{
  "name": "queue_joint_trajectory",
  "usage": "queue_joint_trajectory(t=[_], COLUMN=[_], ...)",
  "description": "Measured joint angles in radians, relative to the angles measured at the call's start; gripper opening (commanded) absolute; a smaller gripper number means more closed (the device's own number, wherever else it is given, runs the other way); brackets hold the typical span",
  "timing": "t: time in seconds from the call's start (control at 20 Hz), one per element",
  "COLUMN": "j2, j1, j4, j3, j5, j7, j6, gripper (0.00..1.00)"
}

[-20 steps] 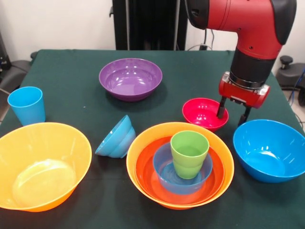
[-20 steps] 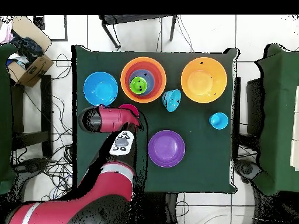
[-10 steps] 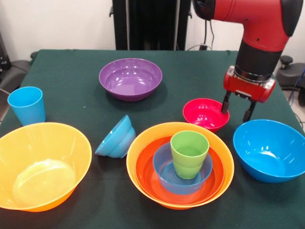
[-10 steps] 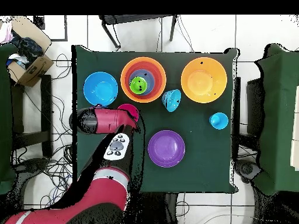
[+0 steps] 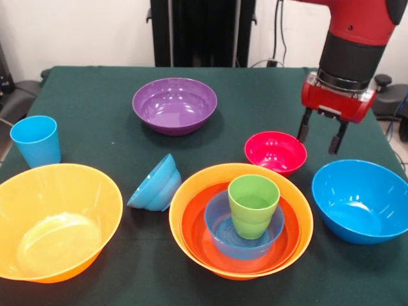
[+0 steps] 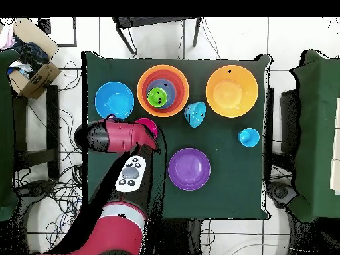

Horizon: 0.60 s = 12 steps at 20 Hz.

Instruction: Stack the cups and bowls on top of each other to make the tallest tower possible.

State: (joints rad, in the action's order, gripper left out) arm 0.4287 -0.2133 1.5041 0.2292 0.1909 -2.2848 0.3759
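My gripper (image 5: pixel 319 138) is open and empty, hovering just right of and above the small pink-red bowl (image 5: pixel 275 152), which stands on the table. The tower (image 5: pixel 241 218) is a big orange bowl holding a red-orange bowl, a blue bowl (image 5: pixel 223 231) and the lime green cup (image 5: pixel 254 205). A second big orange bowl (image 5: pixel 54 220) stands at the left. A big blue bowl (image 5: pixel 362 199) is at the right. A small blue bowl (image 5: pixel 156 183) lies tipped on its side. The purple bowl (image 5: pixel 174 104) and the light blue cup (image 5: pixel 36 140) stand apart. In the overhead view my arm (image 6: pixel 119 136) hides the gripper.
The green table (image 5: pixel 95 83) ends close behind the purple bowl and right of the big blue bowl. A cardboard box (image 6: pixel 30 70) and cables lie on the floor beside the table in the overhead view.
My gripper has risen and drawn back to the right from the pink-red bowl's rim. The bowl stays in place on the table.
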Motion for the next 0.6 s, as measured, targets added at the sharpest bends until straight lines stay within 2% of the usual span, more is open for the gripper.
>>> queue_joint_trajectory(t=[0.25, 0.6], j2=[0.002, -0.042], j1=[-0.011, -0.045], j4=[0.000, -0.007], j3=[0.025, 0.055], j5=[0.035, 0.122], j7=[-0.001, -0.030], j6=[0.000, 0.000], gripper=[1.00, 1.00])
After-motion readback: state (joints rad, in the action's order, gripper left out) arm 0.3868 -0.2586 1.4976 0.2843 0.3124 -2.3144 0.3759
